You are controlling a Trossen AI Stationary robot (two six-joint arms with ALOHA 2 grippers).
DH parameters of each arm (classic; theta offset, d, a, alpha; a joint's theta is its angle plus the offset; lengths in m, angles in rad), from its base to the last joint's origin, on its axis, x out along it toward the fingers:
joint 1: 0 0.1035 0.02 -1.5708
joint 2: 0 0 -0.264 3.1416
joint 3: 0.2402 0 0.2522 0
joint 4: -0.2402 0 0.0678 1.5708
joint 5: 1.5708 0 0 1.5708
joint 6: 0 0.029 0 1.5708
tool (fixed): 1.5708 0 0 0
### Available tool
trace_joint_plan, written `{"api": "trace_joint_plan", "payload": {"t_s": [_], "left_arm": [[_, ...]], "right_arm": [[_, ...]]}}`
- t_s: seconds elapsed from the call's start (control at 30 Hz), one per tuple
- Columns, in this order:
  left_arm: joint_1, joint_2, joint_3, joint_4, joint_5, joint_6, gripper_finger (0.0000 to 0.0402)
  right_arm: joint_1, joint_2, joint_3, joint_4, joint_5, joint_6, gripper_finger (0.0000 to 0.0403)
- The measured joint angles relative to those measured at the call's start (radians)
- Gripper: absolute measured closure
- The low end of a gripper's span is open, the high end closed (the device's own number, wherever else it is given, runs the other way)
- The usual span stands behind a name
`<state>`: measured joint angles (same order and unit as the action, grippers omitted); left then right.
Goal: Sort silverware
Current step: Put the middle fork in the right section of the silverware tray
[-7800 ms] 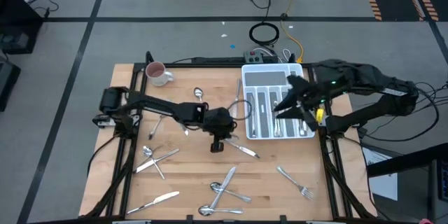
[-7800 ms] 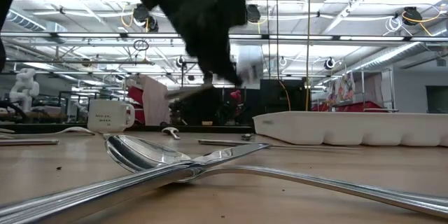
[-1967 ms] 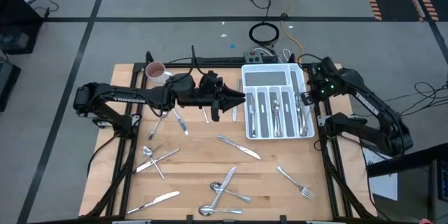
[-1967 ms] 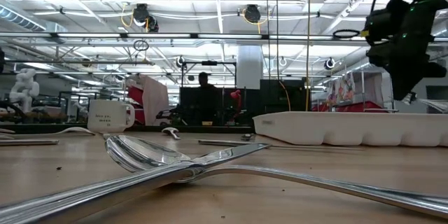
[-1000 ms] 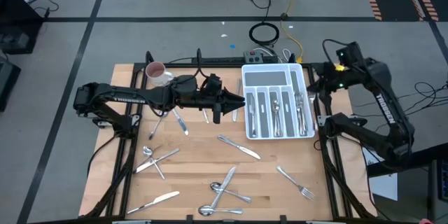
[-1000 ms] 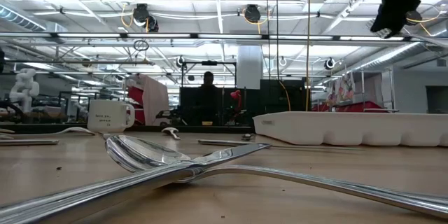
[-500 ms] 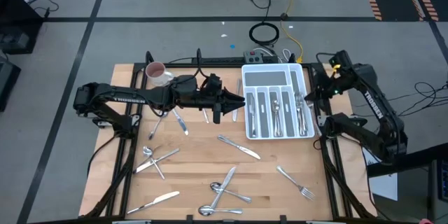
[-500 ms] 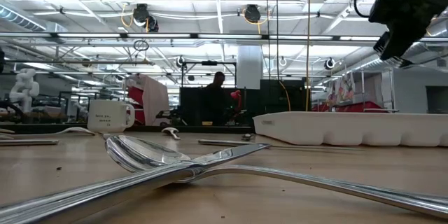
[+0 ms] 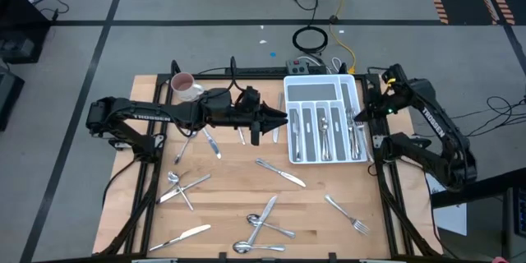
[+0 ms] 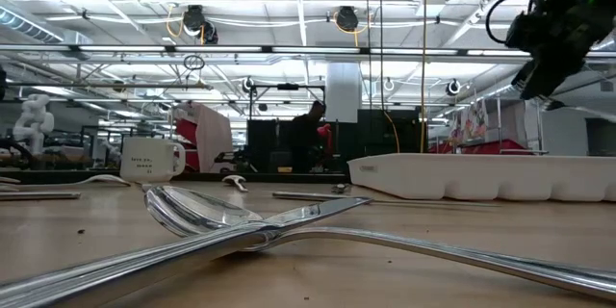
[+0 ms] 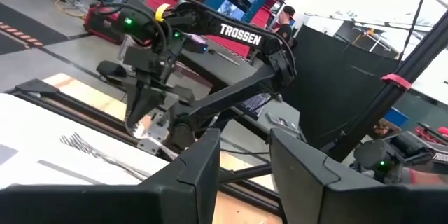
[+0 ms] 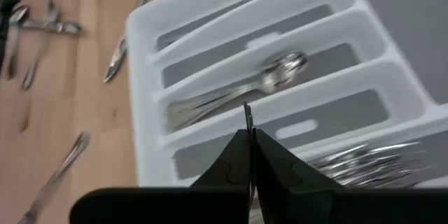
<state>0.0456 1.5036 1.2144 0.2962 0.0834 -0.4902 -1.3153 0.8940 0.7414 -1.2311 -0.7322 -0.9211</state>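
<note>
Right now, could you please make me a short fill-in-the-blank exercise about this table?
1. The mug stands at the table's far ____ corner.
2. The right gripper hangs over the white ____.
3. The right gripper's fingers are ____.
4. The left gripper sits just beside the tray's ____ edge.

Missing words: left; tray; shut; left

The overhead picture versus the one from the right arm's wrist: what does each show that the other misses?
Only the overhead view shows the mug, the left hand beside the tray, and the loose silverware near the table's front edge. Only the right wrist view shows the right hand shut, its tips pressed together above the tray, and a spoon in one slot up close. Both show the white tray and a knife on the wood.
</note>
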Motion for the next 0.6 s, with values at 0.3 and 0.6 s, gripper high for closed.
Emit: {"api": "trace_joint_plan", "payload": {"t_s": [0.3,0.6], "left_arm": [[0.0,0.0,0.0,0.0,-0.009,-0.001,0.0272],[0.0,0.0,0.0,0.0,-0.009,-0.001,0.0272]], "right_arm": [[-0.022,0.014,-0.028,0.126,-0.024,0.03,0.0403],[-0.021,-0.028,-0.074,0.248,0.082,0.151,0.0403]]}}
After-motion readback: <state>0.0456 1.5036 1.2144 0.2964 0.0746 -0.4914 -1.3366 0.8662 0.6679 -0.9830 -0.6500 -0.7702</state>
